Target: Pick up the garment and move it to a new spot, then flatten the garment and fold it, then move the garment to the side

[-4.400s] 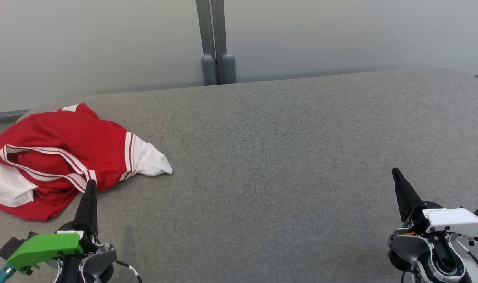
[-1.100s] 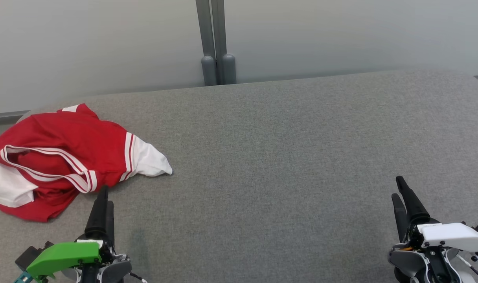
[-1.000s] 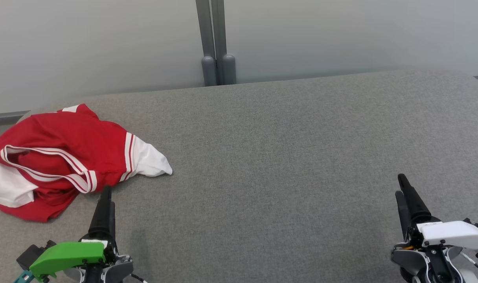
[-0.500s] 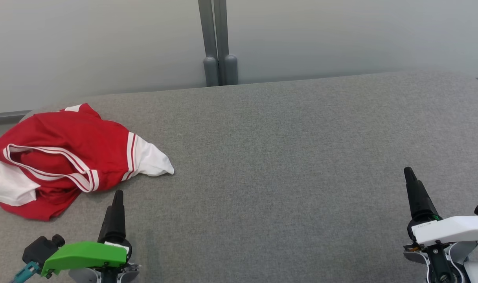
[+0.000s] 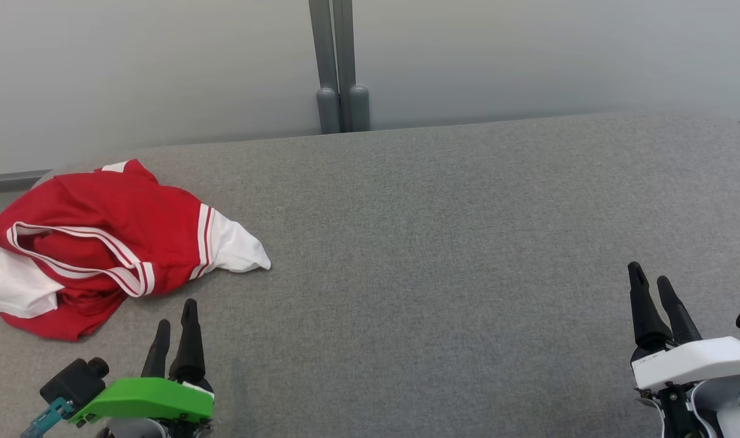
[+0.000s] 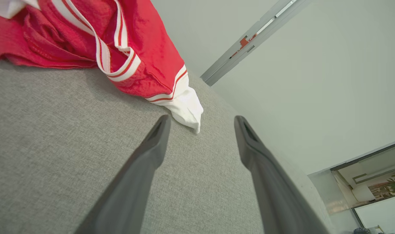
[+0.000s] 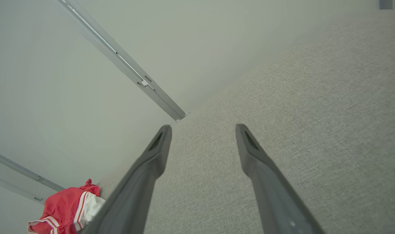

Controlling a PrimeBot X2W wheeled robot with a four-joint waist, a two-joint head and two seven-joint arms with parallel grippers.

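Grey surface [image 5: 443,243] bears crumpled garment [image 5: 96,225]; left end effector [image 5: 176,312], right end effector [image 5: 649,273] gape empty

Left claw [image 5: 176,312] green-shelled, right claw [image 5: 649,273] white-shelled; both long, dark, tapered.

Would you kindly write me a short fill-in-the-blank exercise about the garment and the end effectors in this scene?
1. The garment is mostly ____ with white trim.
2. It lies crumpled on the robot's ____ side of the grey surface.
3. The left end effector is ____ and empty.
4. The right end effector holds ____.

Missing words: red; left; open; nothing.
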